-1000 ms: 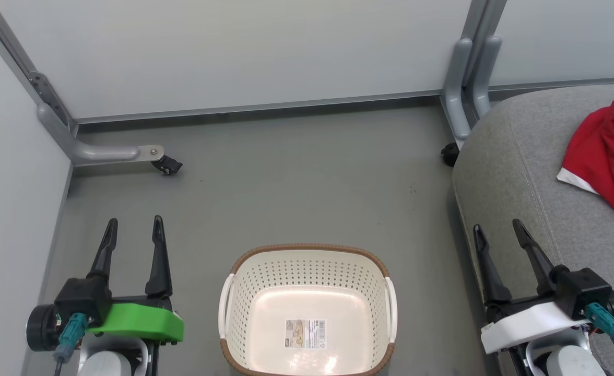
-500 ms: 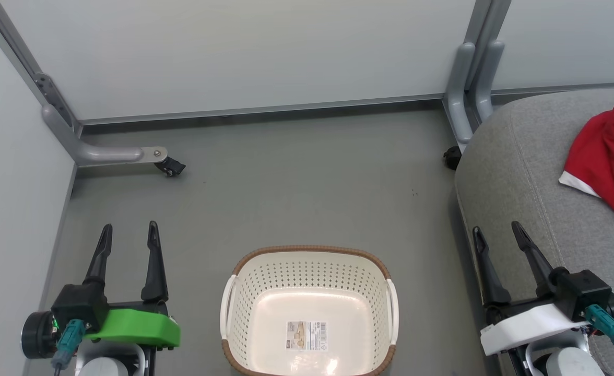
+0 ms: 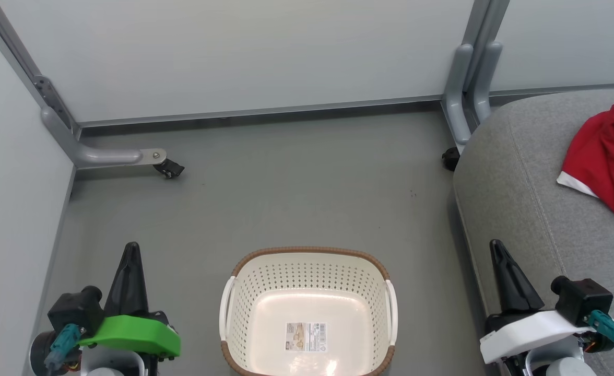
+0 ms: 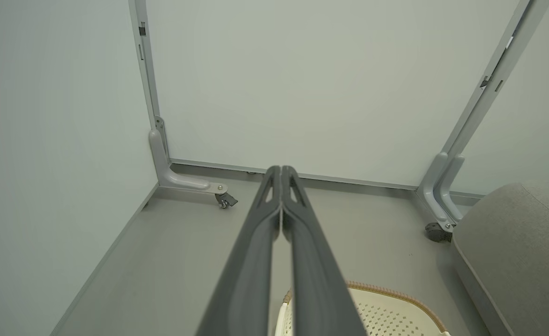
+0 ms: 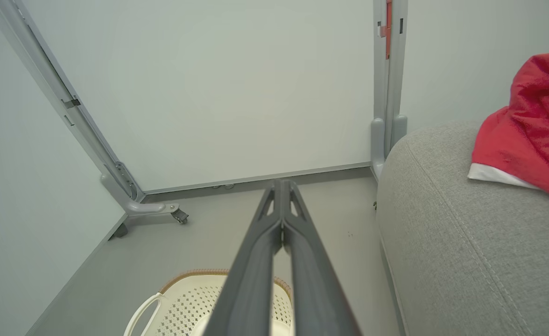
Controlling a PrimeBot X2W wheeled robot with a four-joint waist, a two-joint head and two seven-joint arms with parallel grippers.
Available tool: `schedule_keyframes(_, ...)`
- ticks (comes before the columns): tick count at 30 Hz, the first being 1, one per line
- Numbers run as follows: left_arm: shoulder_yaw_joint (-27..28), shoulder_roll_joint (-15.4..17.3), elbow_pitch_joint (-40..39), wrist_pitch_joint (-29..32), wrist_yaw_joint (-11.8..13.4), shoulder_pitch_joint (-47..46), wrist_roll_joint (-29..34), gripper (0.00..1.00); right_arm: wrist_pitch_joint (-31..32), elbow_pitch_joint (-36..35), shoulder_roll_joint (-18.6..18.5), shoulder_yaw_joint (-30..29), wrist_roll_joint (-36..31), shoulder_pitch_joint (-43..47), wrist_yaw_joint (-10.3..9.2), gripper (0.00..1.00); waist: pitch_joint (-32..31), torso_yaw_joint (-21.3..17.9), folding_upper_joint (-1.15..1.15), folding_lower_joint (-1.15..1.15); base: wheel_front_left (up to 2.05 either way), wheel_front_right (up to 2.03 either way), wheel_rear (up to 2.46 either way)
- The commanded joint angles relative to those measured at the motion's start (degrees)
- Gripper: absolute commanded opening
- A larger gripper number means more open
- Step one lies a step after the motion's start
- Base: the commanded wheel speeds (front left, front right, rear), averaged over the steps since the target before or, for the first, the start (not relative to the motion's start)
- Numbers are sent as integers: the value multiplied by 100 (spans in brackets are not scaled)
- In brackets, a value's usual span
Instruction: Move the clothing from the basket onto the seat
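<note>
Down on the floor [image 3: 286, 198] in the head view, you've got the basket [image 3: 307, 274] sitting between your two arms, and it's bare inside: just the paper label [image 3: 305, 335] on its bottom, no fabric at all. Over on the right, the clothing [image 3: 607, 156] lies on the seat [image 3: 521, 183], red with a white hem, and it runs off the frame edge, so you can't count the pieces from this angle. Look at your left tool [image 3: 130, 246]: fingers pressed together, nothing between them, hanging over the floor beside the basket. Now your right tool [image 3: 496, 245]: same story, fingers together, empty, by the seat's near edge.

Left wrist view now: the two dark fingers meet at the tips, clamped on nothing. The basket rim peeks in below and the seat corner shows at the right.

Right wrist view: fingers closed tip to tip, empty. The basket sits below them, and the clothing is bunched on top of the seat, well apart from the tool.

My read is that the move looks done, with the basket empty and the clothing up on the seat. What you can't confirm is whether both pieces are there.
</note>
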Motion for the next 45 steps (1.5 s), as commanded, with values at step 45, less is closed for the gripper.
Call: schedule_keyframes(45,322,27,-95,986,-178,-185,-4151,0,956,240,-151,-259,4142,-339,-1,0,-72,-205,0,0,0,0,0)
